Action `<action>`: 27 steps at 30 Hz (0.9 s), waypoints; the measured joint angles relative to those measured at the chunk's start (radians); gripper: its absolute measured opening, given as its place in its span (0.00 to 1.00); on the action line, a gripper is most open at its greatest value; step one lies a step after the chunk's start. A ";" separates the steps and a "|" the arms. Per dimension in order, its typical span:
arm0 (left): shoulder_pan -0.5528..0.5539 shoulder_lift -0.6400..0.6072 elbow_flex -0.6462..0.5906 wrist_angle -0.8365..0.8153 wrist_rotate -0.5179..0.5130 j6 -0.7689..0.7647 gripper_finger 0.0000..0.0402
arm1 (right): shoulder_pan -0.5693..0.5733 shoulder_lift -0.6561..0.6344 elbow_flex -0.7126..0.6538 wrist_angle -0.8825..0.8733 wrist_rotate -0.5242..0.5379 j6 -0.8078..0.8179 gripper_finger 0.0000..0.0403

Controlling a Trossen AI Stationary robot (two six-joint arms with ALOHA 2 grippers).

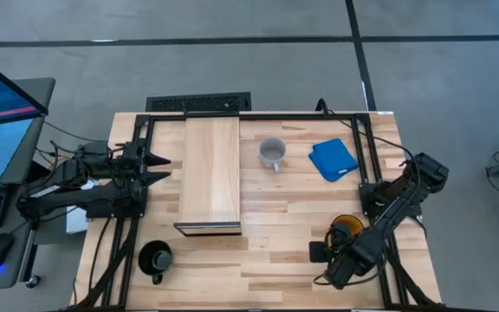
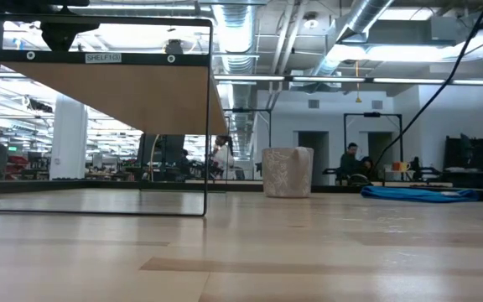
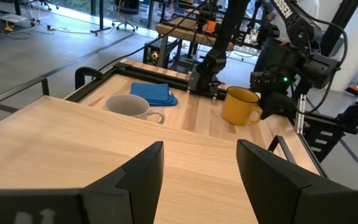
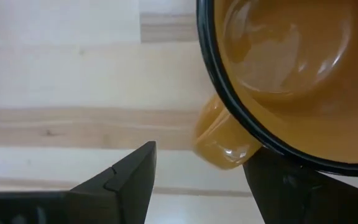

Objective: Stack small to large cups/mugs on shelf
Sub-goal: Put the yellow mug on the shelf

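The right gripper (image 1: 343,236) is held low over the near right part of the tabletop (image 1: 293,251), directly at the yellow-orange mug (image 1: 347,224). In the right wrist view the mug (image 4: 291,74) is seen from above, upright, its dark rim and glossy inside filling the upper right of the frame. One finger (image 4: 126,177) is set out to one side of the handle (image 4: 219,140); the other is placed under the mug's rim on the opposite side. The fingers are spread apart with the handle between them; no clamping on the mug is seen.

The left gripper (image 1: 158,169) is parked at the left edge of the shelf (image 1: 211,169), fingers apart, nothing held. In the left wrist view its fingers (image 3: 143,177) are seen spread above the pale board (image 3: 73,143).

The shelf is a long pale board, raised on a dark frame, laid across the left-centre of the table; no mug is seen on it. The white mug (image 1: 272,153) is stood upright just right of the shelf, toward the far edge. The black mug (image 1: 156,258) is stood near the front left corner, forward of the shelf. A flat blue object (image 1: 333,159) is lying right of the white mug, apart from it.

In the low view the white mug (image 2: 288,172) and the blue object (image 2: 418,194) are noted far back on the table; people are seen seated in the room beyond.
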 joint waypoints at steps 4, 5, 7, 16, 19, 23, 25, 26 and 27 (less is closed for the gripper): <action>0.000 0.000 0.000 0.000 0.000 0.000 0.48 | -0.003 0.000 0.000 -0.041 0.002 0.002 0.65; 0.000 0.000 0.000 0.000 0.000 0.000 0.48 | -0.003 0.000 0.000 -0.057 0.002 0.002 0.65; 0.000 0.000 0.000 0.000 0.000 0.001 0.48 | -0.001 0.000 0.000 -0.080 0.002 0.001 0.65; 0.000 0.000 0.000 0.000 0.000 0.001 0.48 | 0.005 0.000 -0.011 -0.096 -0.030 -0.045 0.65; 0.000 0.000 0.000 0.000 0.000 0.001 0.48 | 0.005 0.000 -0.024 -0.076 -0.032 -0.048 0.65; 0.000 0.000 0.000 0.000 0.000 0.001 0.48 | 0.004 0.000 -0.050 -0.014 -0.028 -0.043 0.65; 0.000 0.000 0.000 0.000 0.000 0.001 0.48 | 0.004 0.000 -0.059 0.003 -0.024 -0.042 0.65; 0.000 0.000 0.000 0.000 0.000 0.001 0.48 | 0.004 0.000 -0.059 0.002 -0.024 -0.041 0.65; 0.000 0.000 0.000 0.000 0.000 0.001 0.48 | 0.003 0.000 -0.059 0.001 -0.024 -0.037 0.65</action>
